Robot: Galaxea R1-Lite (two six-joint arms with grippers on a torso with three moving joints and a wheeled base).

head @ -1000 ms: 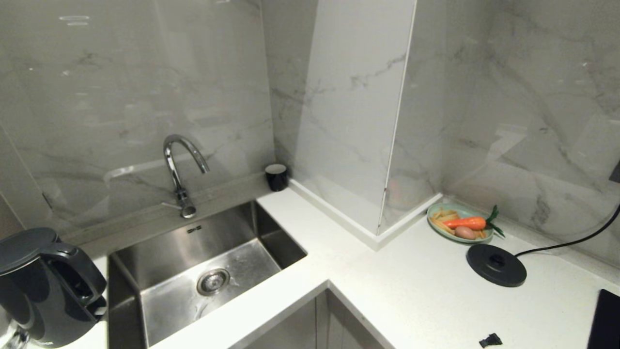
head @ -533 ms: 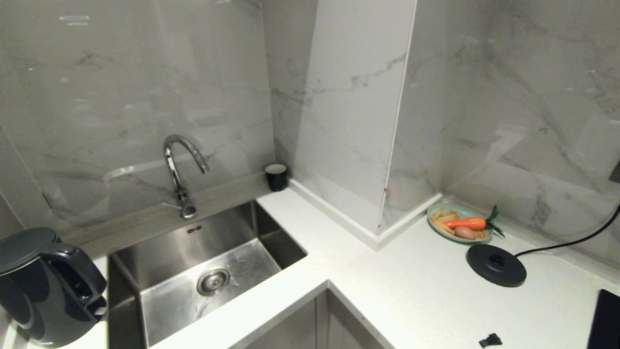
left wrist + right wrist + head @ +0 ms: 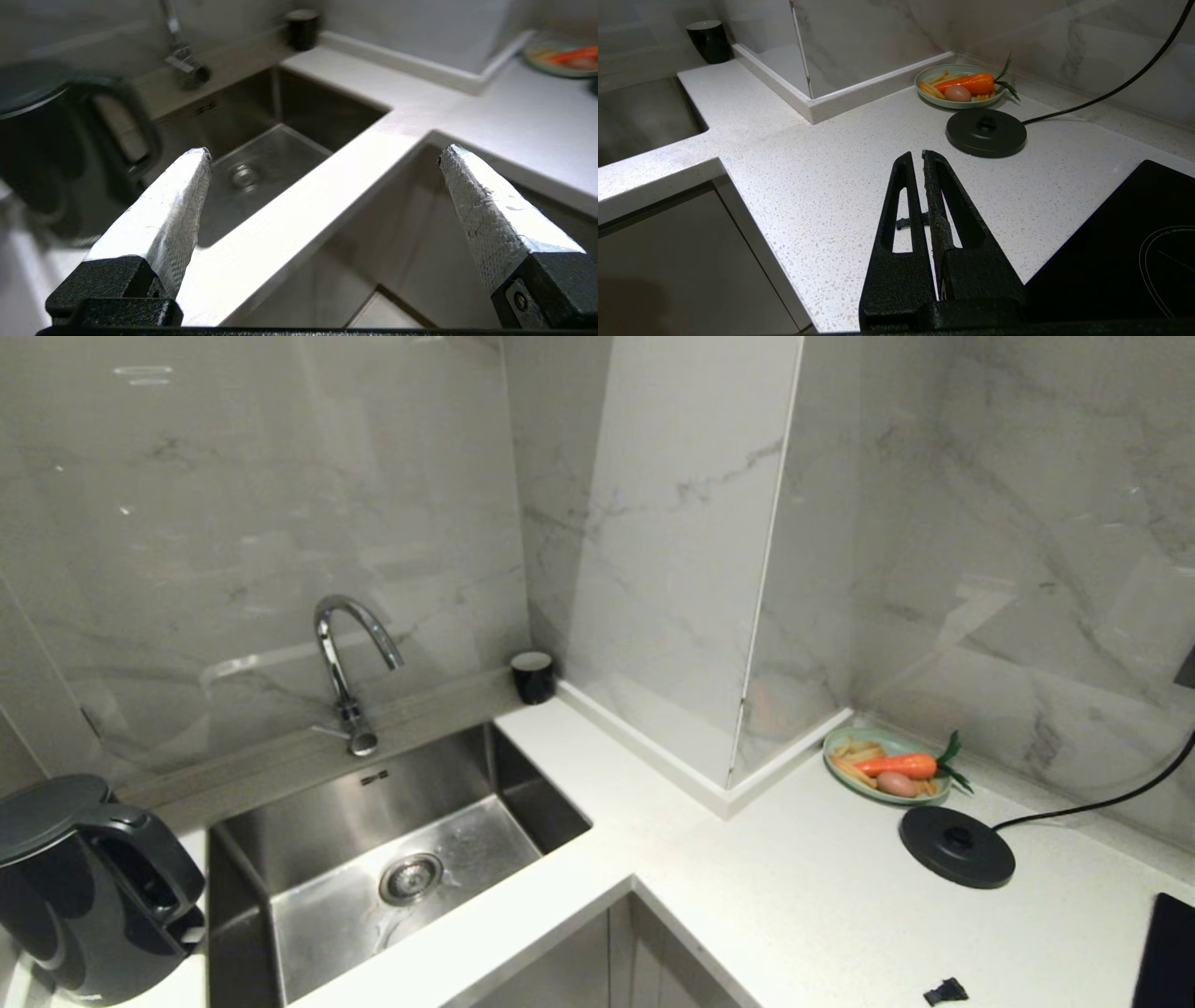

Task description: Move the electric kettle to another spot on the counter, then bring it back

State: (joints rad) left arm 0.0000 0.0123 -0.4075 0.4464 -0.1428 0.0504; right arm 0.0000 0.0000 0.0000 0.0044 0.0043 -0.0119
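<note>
The electric kettle [image 3: 84, 887], black and glossy with a flat lid and loop handle, stands on the counter [image 3: 794, 896] at the far left, beside the sink. In the left wrist view the kettle [image 3: 56, 154] shows blurred off to one side. My left gripper [image 3: 324, 151] is open and holds nothing. It hangs in front of the counter edge, apart from the kettle. My right gripper [image 3: 917, 155] is shut and holds nothing, parked above the counter [image 3: 831, 177] near the hob. Neither gripper shows in the head view.
The steel sink [image 3: 308, 821] with its tap [image 3: 350, 653] lies right of the kettle. A black cup [image 3: 533, 676] stands by the wall corner. On the right are a plate [image 3: 878, 797] of vegetables, the kettle's base disc [image 3: 957, 845] with cord, a small black piece [image 3: 945, 991] and the hob [image 3: 1167, 952].
A bit of my left gripper that showed at the lower left corner below the kettle has left the head view. The kettle has stayed put.
</note>
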